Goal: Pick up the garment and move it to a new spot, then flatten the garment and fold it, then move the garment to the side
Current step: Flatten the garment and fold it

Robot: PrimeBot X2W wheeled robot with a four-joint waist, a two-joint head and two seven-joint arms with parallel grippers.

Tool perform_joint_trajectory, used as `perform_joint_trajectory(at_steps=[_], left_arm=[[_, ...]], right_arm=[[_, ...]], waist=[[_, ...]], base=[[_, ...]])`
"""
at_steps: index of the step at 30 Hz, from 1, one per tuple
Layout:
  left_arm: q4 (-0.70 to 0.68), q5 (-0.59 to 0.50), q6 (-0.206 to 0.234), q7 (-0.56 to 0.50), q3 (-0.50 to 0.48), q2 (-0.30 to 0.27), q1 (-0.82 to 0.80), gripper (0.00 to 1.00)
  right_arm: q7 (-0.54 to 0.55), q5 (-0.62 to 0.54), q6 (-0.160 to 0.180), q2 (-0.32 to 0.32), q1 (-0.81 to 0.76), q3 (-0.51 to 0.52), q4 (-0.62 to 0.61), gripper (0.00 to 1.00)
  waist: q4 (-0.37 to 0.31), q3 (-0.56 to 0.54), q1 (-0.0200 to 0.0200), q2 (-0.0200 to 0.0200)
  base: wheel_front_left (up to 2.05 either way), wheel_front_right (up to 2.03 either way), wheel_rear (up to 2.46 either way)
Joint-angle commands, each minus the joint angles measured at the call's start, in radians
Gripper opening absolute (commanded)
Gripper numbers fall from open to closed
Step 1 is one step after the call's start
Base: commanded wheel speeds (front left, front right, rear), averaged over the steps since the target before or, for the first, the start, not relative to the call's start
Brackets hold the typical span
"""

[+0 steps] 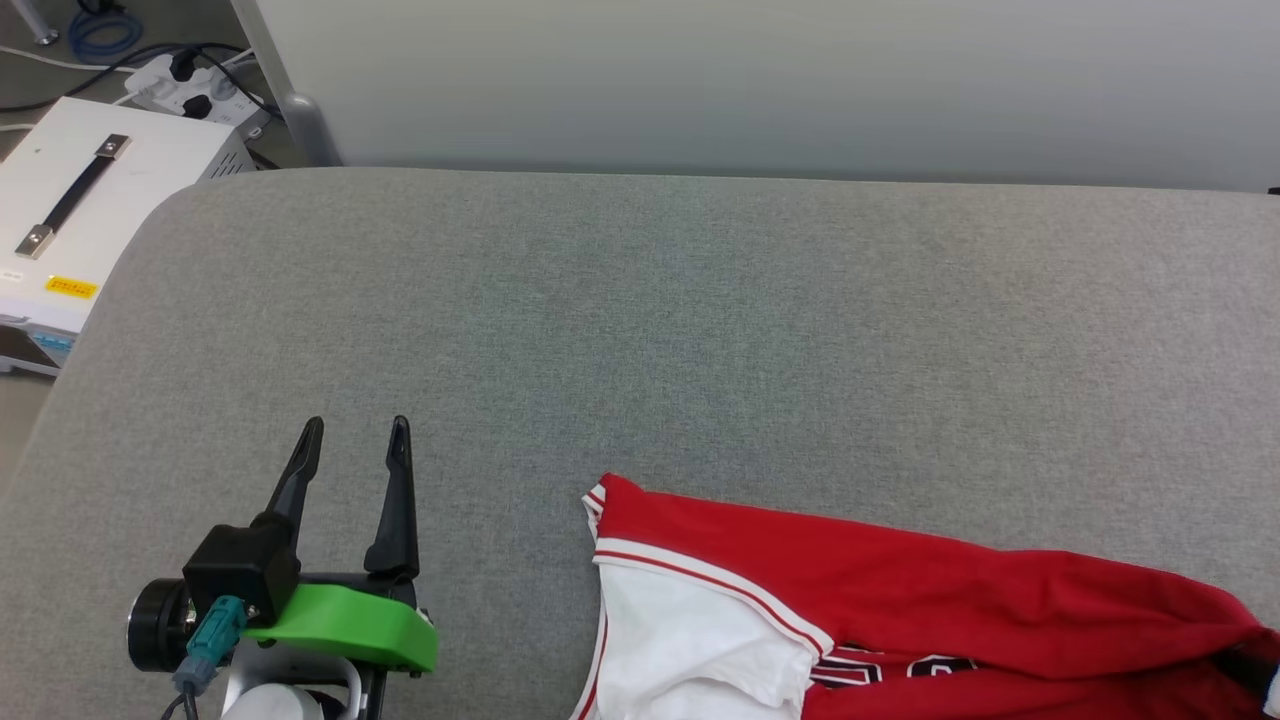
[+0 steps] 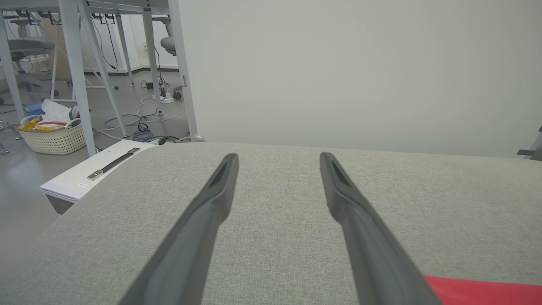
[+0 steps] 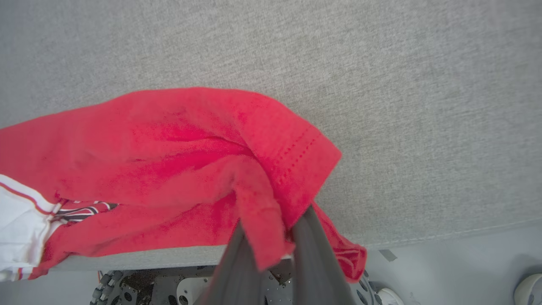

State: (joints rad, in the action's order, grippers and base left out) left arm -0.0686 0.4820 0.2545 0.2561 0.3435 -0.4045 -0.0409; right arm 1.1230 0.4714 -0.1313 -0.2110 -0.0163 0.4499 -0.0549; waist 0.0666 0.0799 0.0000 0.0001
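Observation:
The garment [image 1: 900, 600] is a red shirt with a white sleeve and striped trim, bunched at the lower right of the grey padded table [image 1: 640, 330]; part of its black print shows. My right gripper [image 3: 271, 237] is shut on a fold of the garment [image 3: 190, 161] near its hemmed edge, with red cloth pinched between the fingers [image 3: 313, 258]. My left gripper [image 1: 357, 445] stands open over bare table to the garment's left, nothing between its fingers [image 2: 211, 203]. A red corner of the garment [image 2: 478, 290] lies beside its right finger.
A white case [image 1: 90, 200] with a black handle sits off the table's left end, with a power strip and cables [image 1: 190, 85] behind it. A pale wall panel [image 1: 760, 80] runs along the table's far edge. A basket [image 2: 51, 135] stands on the floor among table legs.

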Motion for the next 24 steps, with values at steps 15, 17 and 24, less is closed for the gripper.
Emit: perform_joint_trajectory(at_steps=[15,17,24], left_arm=[[0.037,-0.008,-0.034,0.003,0.017,0.011,-0.037,1.00],[0.042,-0.007,-0.038,0.003,0.020,0.014,-0.046,1.00],[0.057,-0.005,-0.045,0.003,0.026,0.029,-0.069,1.00]], right_arm=[[0.265,0.663,0.001,0.160,0.135,-0.090,0.161,0.00],[0.225,0.722,0.001,0.160,0.139,-0.155,0.188,0.00],[0.048,0.886,0.001,0.161,0.155,-0.393,0.232,0.00]], waist=[[0.034,0.013,0.0000,-0.0001],[0.045,0.018,0.0000,-0.0001],[0.085,0.034,0.0000,-0.0001]], base=[[0.00,0.00,0.00],[0.00,0.00,0.00],[0.00,0.00,0.00]])
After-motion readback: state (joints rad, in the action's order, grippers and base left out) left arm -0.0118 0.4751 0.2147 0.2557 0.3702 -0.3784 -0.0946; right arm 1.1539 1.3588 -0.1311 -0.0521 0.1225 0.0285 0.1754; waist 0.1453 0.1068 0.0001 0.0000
